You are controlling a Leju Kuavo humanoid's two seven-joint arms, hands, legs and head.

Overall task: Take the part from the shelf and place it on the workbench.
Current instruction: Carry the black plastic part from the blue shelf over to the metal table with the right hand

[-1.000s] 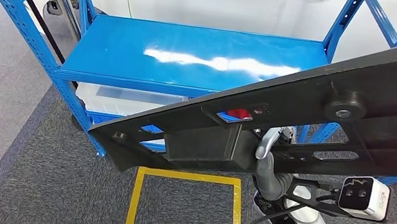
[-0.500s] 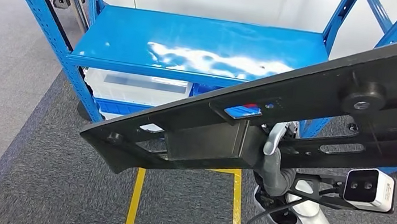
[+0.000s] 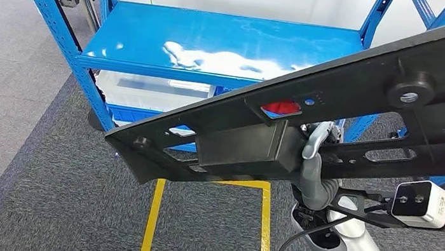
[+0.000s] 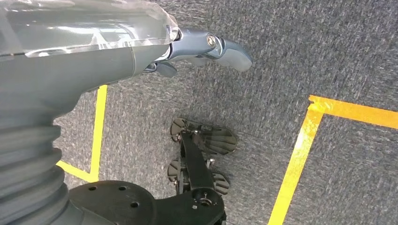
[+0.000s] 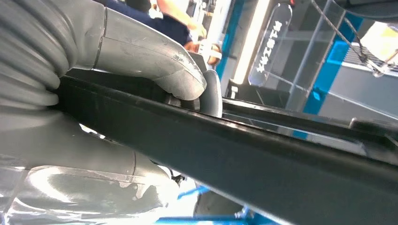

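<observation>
Head view first: the right hand [image 3: 312, 175] is clamped on the long black flat plastic part [image 3: 310, 120], thumb curled over its edge, the panel slanting up and away above the hand, clear of the blue metal shelf [image 3: 217, 45] beyond it. Yellow tape square [image 3: 207, 226] on grey carpet sits just below the hand. Left hand [image 4: 206, 49] hangs over the carpet holding nothing, fingers loosely apart.
</observation>
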